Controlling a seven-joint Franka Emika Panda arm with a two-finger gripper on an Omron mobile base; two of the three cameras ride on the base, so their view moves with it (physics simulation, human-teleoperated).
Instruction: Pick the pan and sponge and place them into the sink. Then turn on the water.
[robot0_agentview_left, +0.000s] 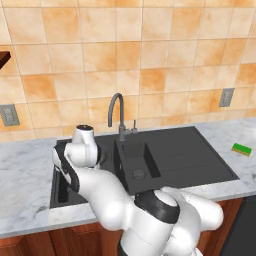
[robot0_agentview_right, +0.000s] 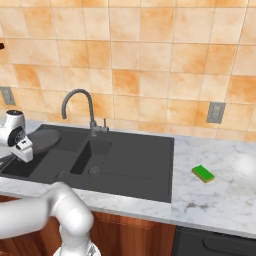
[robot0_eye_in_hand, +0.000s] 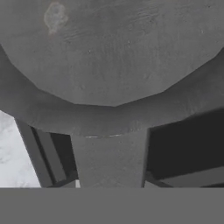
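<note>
Pan (robot0_agentview_right: 44, 140) tilted over sink (robot0_agentview_right: 135, 165) left basin; sponge (robot0_agentview_right: 203, 173) on counter.

- This is a home kitchen, rendered rather than filmed.
- A marble-look countertop (robot0_agentview_right: 220, 192), white with grey veins, runs along the wall.
- A matte black sink (robot0_agentview_left: 190, 160) with two basins and a ribbed drainboard is set into it.
- A grey gooseneck faucet (robot0_agentview_right: 80, 102) rises behind the basins, with a small lever just beside its base.
- The backsplash (robot0_agentview_left: 150, 55) is square orange and cream tiles, carrying grey wall outlets (robot0_agentview_right: 216, 112).
- Reddish-brown wooden cabinet fronts (robot0_agentview_right: 135, 232) sit below the counter.
- A green and yellow sponge (robot0_agentview_right: 203, 173) lies on the counter, right of the sink.
</note>
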